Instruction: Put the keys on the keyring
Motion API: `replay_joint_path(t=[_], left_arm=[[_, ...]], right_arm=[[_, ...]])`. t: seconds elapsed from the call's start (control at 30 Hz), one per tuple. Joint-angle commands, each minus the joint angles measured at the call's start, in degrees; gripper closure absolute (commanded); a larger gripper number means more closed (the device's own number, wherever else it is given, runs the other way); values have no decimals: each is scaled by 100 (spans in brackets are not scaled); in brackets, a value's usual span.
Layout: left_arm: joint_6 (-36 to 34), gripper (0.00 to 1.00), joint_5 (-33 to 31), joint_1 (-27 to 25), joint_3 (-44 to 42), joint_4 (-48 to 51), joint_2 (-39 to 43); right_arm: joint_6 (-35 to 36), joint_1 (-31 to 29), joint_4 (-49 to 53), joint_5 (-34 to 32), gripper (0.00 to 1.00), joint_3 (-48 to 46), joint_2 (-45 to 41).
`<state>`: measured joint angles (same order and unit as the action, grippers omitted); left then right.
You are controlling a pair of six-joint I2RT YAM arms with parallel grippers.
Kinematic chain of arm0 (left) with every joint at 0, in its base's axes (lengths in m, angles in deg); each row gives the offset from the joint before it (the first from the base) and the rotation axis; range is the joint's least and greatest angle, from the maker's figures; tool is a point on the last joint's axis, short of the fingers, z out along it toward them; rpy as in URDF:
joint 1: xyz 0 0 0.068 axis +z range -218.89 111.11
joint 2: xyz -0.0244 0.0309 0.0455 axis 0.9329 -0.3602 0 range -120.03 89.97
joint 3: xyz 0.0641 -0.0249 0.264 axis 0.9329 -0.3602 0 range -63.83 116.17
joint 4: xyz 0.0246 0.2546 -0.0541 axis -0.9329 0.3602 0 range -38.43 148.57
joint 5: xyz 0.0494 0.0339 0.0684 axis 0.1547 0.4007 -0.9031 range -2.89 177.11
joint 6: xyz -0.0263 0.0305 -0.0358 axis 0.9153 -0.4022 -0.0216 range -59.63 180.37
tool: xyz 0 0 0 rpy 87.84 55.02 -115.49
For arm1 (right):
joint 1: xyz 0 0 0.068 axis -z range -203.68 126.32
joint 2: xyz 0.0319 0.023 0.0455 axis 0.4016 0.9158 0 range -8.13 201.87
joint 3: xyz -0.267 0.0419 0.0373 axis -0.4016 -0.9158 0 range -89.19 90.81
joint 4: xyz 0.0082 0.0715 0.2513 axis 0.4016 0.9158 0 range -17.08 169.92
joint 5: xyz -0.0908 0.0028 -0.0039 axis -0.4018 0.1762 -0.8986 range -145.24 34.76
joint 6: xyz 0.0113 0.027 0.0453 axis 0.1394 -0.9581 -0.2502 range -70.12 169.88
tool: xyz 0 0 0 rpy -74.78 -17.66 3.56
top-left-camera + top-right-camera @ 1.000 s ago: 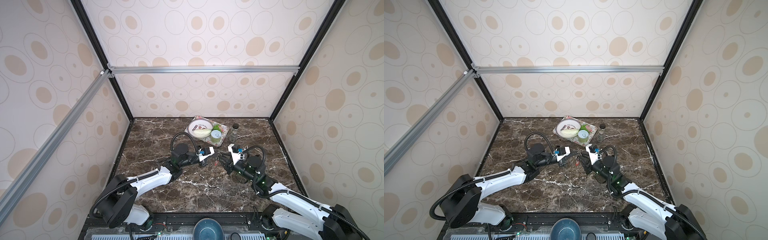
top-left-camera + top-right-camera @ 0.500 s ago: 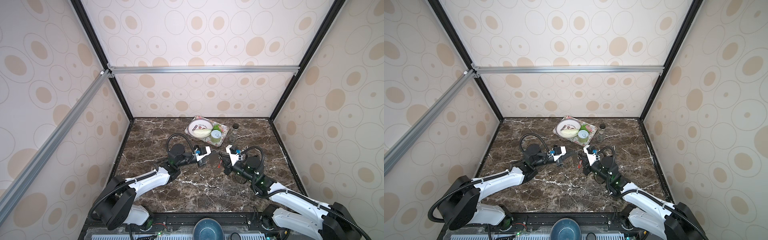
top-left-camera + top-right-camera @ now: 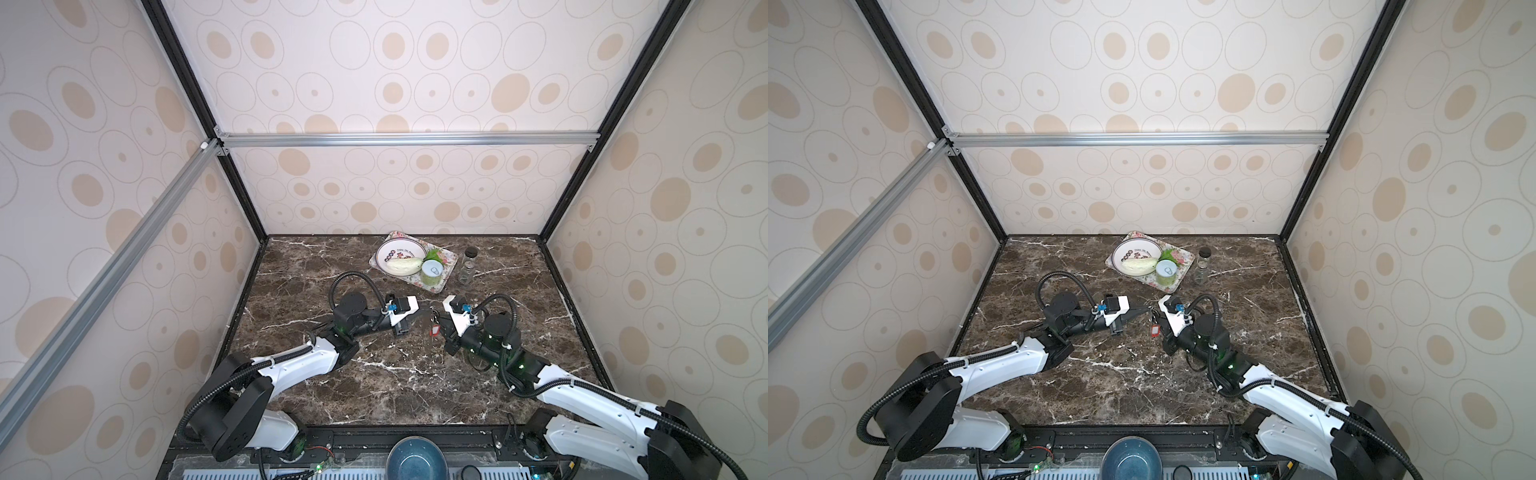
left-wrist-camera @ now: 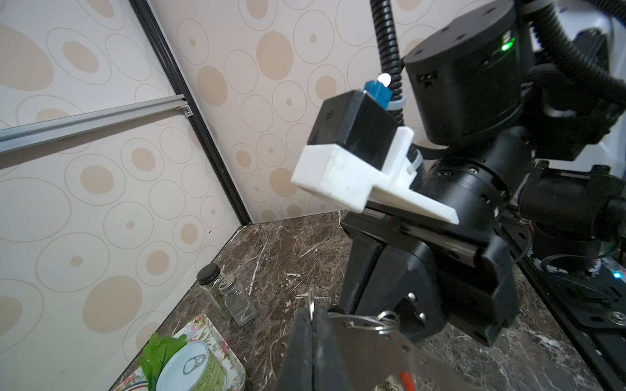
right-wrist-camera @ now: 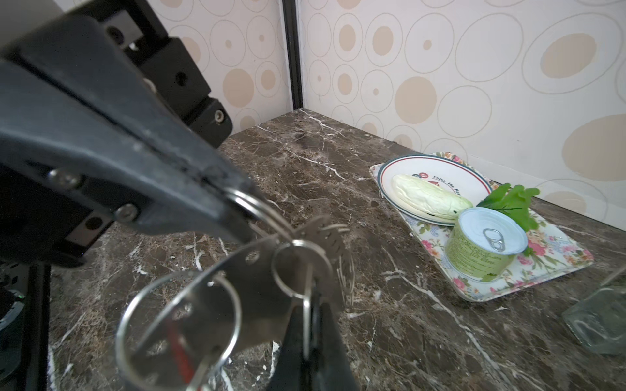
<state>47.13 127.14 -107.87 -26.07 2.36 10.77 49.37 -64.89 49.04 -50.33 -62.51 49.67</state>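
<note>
In both top views the left gripper [image 3: 426, 313] and the right gripper [image 3: 439, 321] meet tip to tip above the marble table [image 3: 395, 386]. Both are fully closed. The keys [image 3: 435, 331] dangle just beneath the tips, and the red tag [image 3: 1155, 330] is plain to see (the black one I cannot make out).

In the left wrist view, the left gripper [image 4: 312, 325] has its fingers pressed flat together on the edge of the keyring [image 4: 369, 342], with a loop of wire poking out between them. The right gripper [image 4: 399, 315] sits right against the keyring's other side. Well off to the side stands a can [image 4: 191, 370] whose green label print is too small to read.

In the right wrist view, the right gripper [image 5: 310, 338] pinches a thin wire loop hanging from a small split ring [image 5: 301, 267], which is threaded through a hole in the keyring [image 5: 257, 291]. The left gripper [image 5: 237, 206] clamps the keyring's far edge. Beyond them a plate [image 5: 437, 169] reads "Enjoy the M", and a pale vegetable [image 5: 430, 199] covers the rest.
</note>
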Motion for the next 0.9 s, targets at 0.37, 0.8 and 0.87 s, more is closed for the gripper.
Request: replay_joint_path(t=[0.37,0.8,0.87], left_arm=[[215,63,-637,183,-19,-560,319],[605,55,-1137,384,-319,-1015,517],[676,54,-1207,444,-399,-1121,575]], right_arm=[[458,-278,1940,-1905,100,1264,636],[883,-733,2602,-2846,100,1929,1264],[1081,-819,2778,-3143,100,2069,1392]])
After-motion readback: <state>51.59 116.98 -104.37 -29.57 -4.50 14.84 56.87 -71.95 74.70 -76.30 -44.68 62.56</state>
